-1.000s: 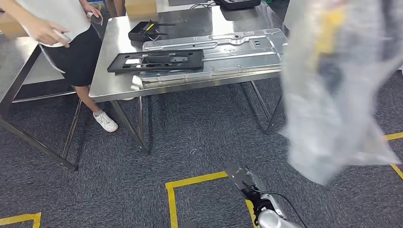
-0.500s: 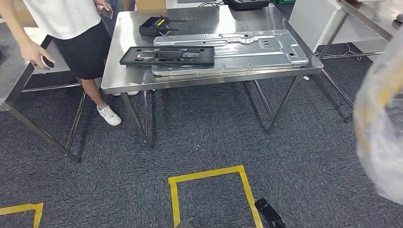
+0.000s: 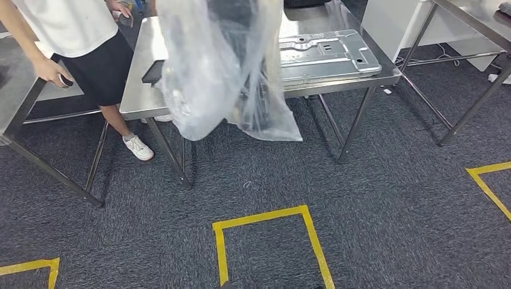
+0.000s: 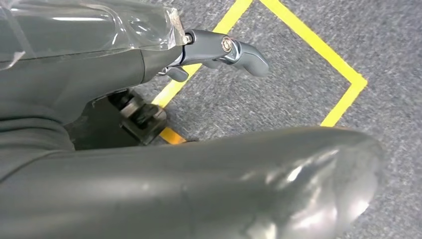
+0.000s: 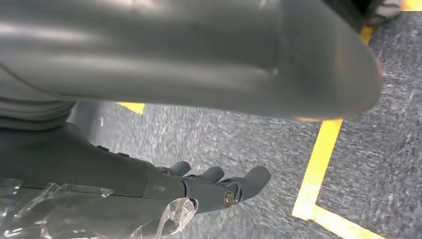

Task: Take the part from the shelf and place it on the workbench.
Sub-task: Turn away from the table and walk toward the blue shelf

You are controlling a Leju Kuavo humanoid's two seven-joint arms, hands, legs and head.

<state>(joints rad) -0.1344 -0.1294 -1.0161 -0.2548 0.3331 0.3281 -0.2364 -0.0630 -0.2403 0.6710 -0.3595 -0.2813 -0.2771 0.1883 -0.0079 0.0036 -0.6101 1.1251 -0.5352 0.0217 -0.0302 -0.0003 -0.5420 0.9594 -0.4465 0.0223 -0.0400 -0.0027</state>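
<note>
Clear plastic bag (image 3: 223, 66), steel-grey workbench (image 3: 337, 81), yellow tape (image 3: 271, 215) on speckled dark-grey carpet (image 3: 391, 198).

A workshop or factory test floor: steel workbenches (image 3: 138, 102) on angled legs fill the upper frame, stamped metal panels (image 3: 328, 51) lie on one, and yellow tape squares (image 3: 271, 241) mark stations on grey carpet at bottom centre.

R robot hand (image 5: 219, 186) empty (fingers straight) above carpet (image 5: 249, 134), yellow tape (image 5: 318, 164)

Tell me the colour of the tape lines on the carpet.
Yellow tape lines, clearest in the head view.
</note>
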